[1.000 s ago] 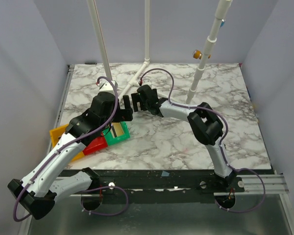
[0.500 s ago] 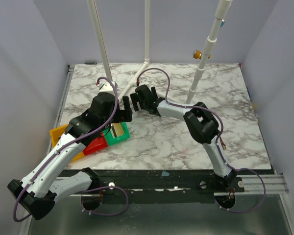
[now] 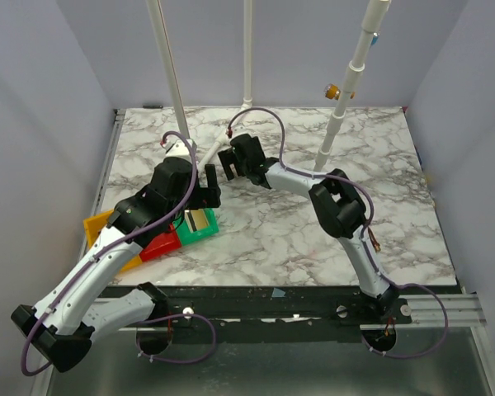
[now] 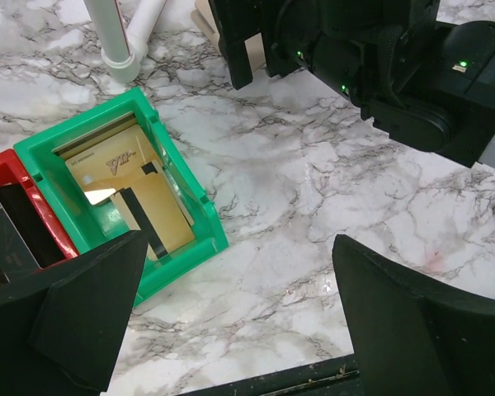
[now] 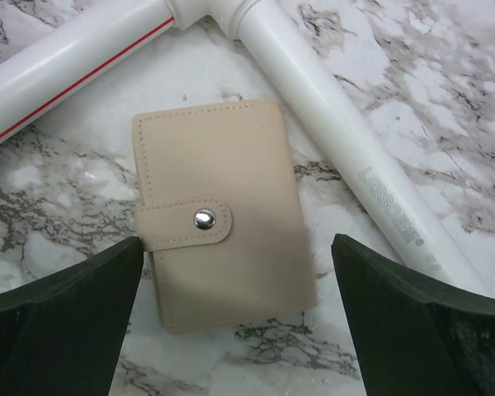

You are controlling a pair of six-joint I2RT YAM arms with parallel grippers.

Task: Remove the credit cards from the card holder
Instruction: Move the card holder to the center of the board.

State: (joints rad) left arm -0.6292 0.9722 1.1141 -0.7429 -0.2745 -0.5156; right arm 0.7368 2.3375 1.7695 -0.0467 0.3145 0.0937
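Marble [image 3: 412, 206]; right gripper [image 5: 235, 247] over card holder [image 5: 231, 165]

card holder [image 4: 203, 13] plainly visible between right fingers [image 4: 238, 49]

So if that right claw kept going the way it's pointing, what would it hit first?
Most likely the beige card holder, lying snapped shut on the marble table, centred between the open fingers of the right gripper. How far off is unclear.

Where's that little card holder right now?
In the right wrist view, the card holder lies flat on the marble table, snapped shut, right beside where the white pipes meet.
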